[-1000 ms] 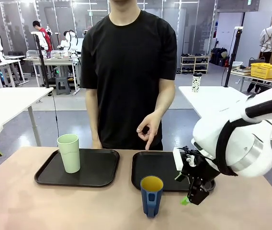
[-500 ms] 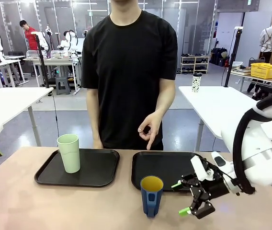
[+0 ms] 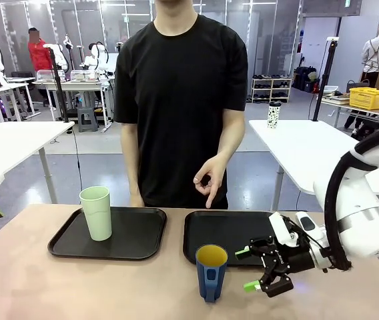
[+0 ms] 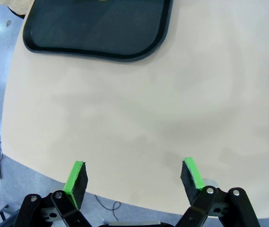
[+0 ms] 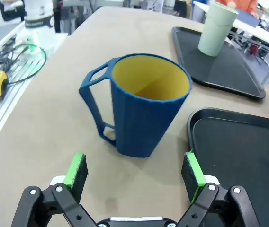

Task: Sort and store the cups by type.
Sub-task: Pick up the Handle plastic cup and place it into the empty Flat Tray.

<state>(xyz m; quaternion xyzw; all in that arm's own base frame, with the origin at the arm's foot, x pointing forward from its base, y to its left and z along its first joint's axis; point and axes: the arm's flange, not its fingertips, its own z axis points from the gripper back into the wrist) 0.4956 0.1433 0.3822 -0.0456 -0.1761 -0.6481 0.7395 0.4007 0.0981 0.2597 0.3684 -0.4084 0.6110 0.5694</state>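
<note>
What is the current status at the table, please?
Right end effector open, beside blue cup, not touching. Left end effector open, over bare table. Green tumbler upright on left tray. Person's hand above far edge of right tray.

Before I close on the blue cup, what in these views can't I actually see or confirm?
Green tumbler: side-on in the front and right wrist views; its own wall hides the inside.
Right tray: near right corner hidden behind the right gripper, front view.
Left tray: far part cut off by the top edge, left wrist view.
</note>
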